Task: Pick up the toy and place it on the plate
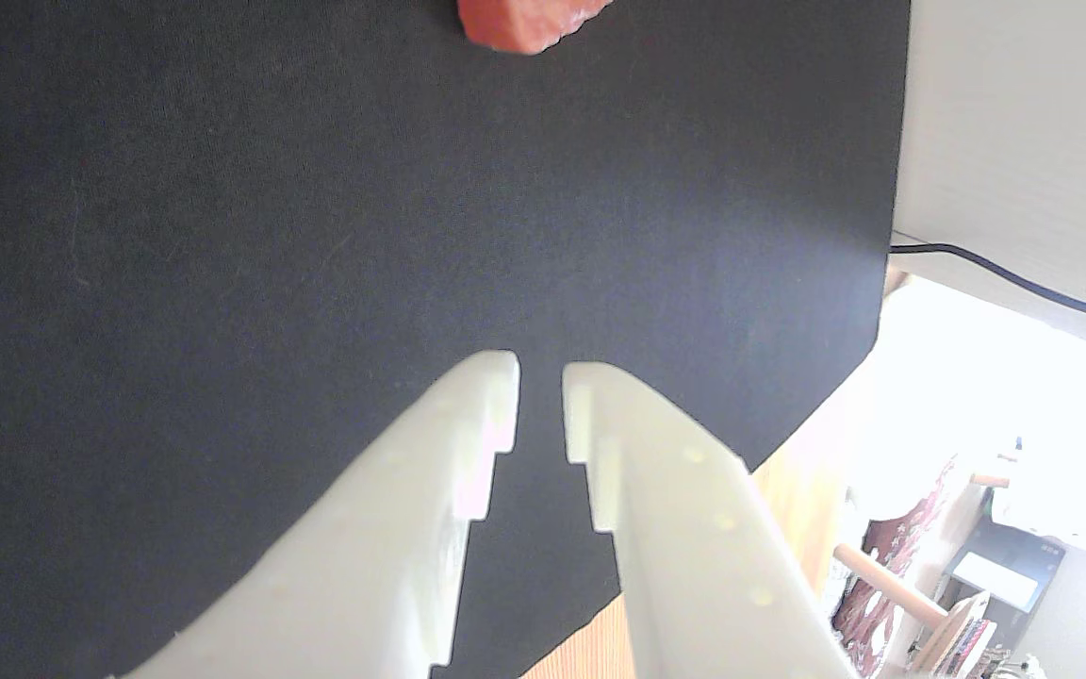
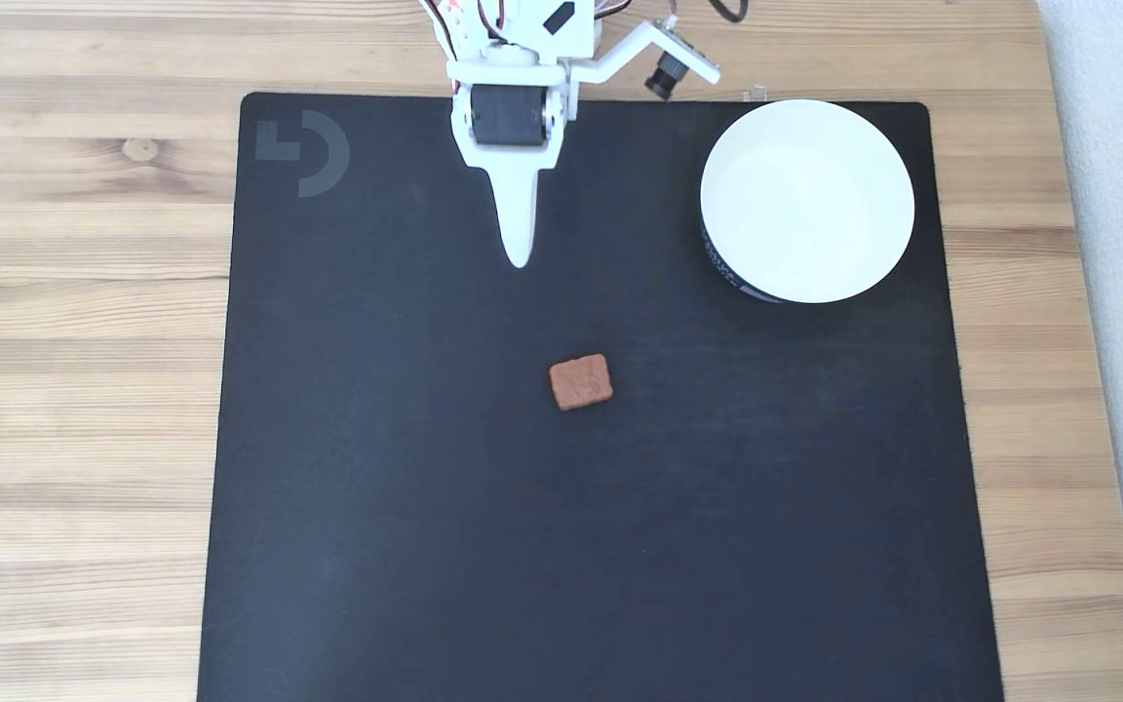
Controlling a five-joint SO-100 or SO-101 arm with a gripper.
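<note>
The toy, a small reddish-brown block, lies flat near the middle of the black mat in the fixed view. In the wrist view only its lower edge shows, the toy cut off by the top border. My white gripper hangs over the mat's far part, tip pointing toward the toy and well short of it. In the wrist view the gripper has its fingers nearly together with a thin slit between them and nothing held. The white plate sits at the mat's far right corner, with nothing in it.
The black mat covers most of the wooden table. A pale wall or panel runs along the right edge. In the wrist view a dark cable runs past the mat's right side.
</note>
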